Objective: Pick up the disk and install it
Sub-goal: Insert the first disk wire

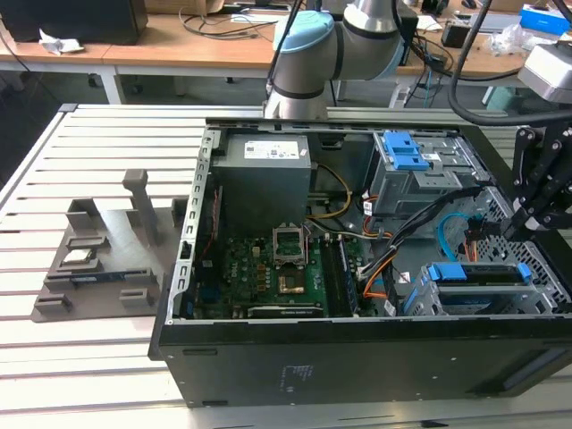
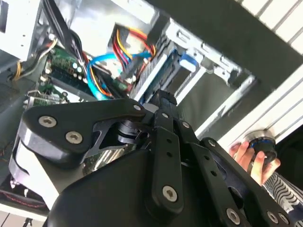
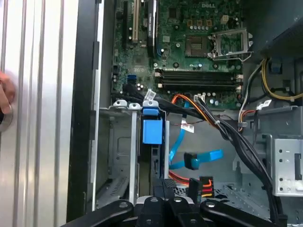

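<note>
- Black linked-bar gripper [image 2: 163, 98] looms closest in both wrist views. Its two tips look drawn together, with nothing visibly clamped between them.
- Silver metal disk with the bright blue plastic frame [image 1: 476, 273] stands on edge in the grey metal drive cage [image 1: 420, 299], at the near right corner of the open black computer case [image 1: 357, 362].
- Its long axis runs left to right along the case's near wall in the exterior view.
- The gripper [image 1: 517, 234] hangs just above and slightly beyond the disk's right end, near but apparently not touching.
- In the first wrist view, the disk's blue tab [image 3: 152, 130] lies straight ahead of the tips.
</note>
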`<act>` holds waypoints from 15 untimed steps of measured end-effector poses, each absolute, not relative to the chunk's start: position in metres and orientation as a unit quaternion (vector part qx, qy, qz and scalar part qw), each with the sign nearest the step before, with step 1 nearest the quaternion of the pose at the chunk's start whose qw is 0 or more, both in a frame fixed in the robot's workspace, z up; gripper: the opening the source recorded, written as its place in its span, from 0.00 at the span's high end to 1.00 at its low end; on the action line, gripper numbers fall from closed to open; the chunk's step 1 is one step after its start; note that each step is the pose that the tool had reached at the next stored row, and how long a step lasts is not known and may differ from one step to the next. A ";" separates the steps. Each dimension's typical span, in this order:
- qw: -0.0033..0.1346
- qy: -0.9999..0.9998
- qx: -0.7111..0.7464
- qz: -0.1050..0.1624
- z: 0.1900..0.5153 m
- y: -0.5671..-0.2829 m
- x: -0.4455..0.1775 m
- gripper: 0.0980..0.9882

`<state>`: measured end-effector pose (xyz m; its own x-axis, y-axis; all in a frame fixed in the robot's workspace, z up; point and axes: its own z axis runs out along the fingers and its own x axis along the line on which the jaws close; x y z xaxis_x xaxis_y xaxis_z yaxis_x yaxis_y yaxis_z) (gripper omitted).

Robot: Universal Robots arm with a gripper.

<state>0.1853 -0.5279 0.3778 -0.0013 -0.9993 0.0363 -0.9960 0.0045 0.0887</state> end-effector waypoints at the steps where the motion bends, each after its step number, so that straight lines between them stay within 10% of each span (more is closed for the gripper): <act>1: 0.045 -0.707 0.705 -0.018 0.376 -0.523 0.188 0.99; 9: 0.048 -0.708 0.705 -0.015 0.367 -0.500 0.189 0.99; 15: 0.052 -0.708 0.704 -0.011 0.365 -0.500 0.188 0.70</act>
<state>0.1883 -0.5003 0.3654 -0.0022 -0.9983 0.0587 -0.9960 0.0075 0.0888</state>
